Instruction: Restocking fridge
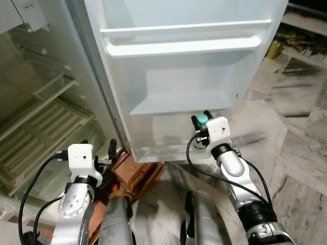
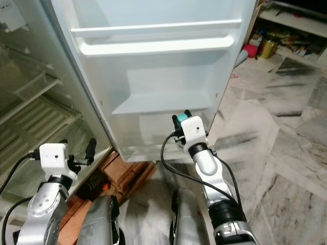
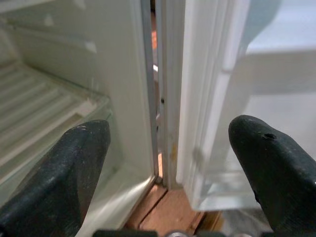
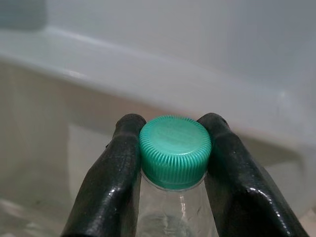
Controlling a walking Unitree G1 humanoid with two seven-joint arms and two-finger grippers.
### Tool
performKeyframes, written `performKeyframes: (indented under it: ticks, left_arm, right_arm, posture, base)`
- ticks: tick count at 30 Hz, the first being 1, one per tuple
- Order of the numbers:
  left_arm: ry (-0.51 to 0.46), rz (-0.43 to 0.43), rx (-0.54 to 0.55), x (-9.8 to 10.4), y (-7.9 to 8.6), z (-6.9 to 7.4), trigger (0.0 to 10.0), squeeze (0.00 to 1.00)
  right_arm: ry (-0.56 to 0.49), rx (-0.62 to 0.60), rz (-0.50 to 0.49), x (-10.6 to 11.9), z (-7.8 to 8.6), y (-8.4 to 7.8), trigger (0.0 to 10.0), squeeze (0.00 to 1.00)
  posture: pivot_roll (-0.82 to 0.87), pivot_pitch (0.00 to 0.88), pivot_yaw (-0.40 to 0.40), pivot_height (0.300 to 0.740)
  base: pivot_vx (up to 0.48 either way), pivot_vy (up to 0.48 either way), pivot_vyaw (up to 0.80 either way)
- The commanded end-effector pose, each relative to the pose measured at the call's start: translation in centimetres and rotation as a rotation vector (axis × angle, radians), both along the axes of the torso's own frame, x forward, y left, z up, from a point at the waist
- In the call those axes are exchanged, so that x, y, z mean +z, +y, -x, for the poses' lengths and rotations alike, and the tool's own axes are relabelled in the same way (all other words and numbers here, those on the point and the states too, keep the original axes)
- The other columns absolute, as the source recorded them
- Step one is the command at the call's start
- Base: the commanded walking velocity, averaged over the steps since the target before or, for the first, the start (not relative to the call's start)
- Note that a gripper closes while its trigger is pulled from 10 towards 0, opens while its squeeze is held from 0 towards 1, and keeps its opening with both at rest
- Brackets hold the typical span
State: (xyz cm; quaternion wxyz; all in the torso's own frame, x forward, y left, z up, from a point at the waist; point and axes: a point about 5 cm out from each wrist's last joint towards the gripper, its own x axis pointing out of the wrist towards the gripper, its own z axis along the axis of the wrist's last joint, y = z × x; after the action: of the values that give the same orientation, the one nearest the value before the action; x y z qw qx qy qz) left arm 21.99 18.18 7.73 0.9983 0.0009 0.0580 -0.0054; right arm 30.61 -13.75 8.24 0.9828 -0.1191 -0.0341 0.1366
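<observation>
A clear bottle with a green cap [image 4: 175, 150] is pinched at its neck by my right gripper [image 1: 201, 119], which is shut on it. The gripper holds the cap [image 1: 203, 119] just in front of the lowest shelf [image 1: 173, 143] of the open fridge door [image 1: 179, 56]. My left gripper [image 1: 99, 150] is open with nothing between its fingers [image 3: 74, 168], low at the left by the hinge side of the door. It faces the gap between the fridge body and the door.
The fridge interior [image 1: 41, 112] with ribbed glass shelves lies at the left. Red bricks [image 1: 134, 171] sit under the fridge base. Marble floor [image 1: 296, 153] spreads to the right. A shelf with a gold jar [image 1: 275, 48] stands at the far right.
</observation>
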Motion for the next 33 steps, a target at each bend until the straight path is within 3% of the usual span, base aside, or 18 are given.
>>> performKeyframes:
  ticks: [1, 7, 18, 26, 33]
  left_arm:
    - [0.011, -0.020, 0.003, 0.5, 0.7, 0.7, 10.0, 0.00]
    - [0.024, -0.035, 0.018, 0.9, 1.6, 1.5, 10.0, 0.00]
    - [0.032, -0.044, 0.028, 1.8, 1.9, 2.1, 10.0, 0.00]
    - [0.041, -0.067, 0.024, 3.0, 2.3, 3.3, 10.0, 0.00]
    - [0.060, -0.080, 0.032, 3.5, 2.7, 4.4, 10.0, 0.00]
  right_arm:
    - [-0.053, 0.005, -0.009, 1.0, -0.7, 0.2, 10.0, 0.00]
    - [-0.085, 0.003, -0.009, 1.8, -1.8, 0.6, 10.0, 0.00]
    - [-0.279, 0.036, 0.067, 6.3, -4.3, 1.5, 10.0, 0.00]
    - [-0.211, -0.004, 0.056, 6.9, -6.5, 0.8, 10.0, 0.00]
    - [-0.146, -0.034, 0.056, 6.7, -7.3, 0.2, 10.0, 0.00]
  posture:
    - [0.09, 0.172, 0.022, 0.596]
    - [0.12, 0.183, 0.025, 0.561]
    - [0.15, 0.204, 0.020, 0.561]
    - [0.19, 0.273, 0.030, 0.561]
    - [0.22, 0.318, 0.031, 0.561]
  base:
    - [0.000, 0.000, 0.00]
    - [0.000, 0.000, 0.00]
    - [0.000, 0.000, 0.00]
    - [0.000, 0.000, 0.00]
    - [0.000, 0.000, 0.00]
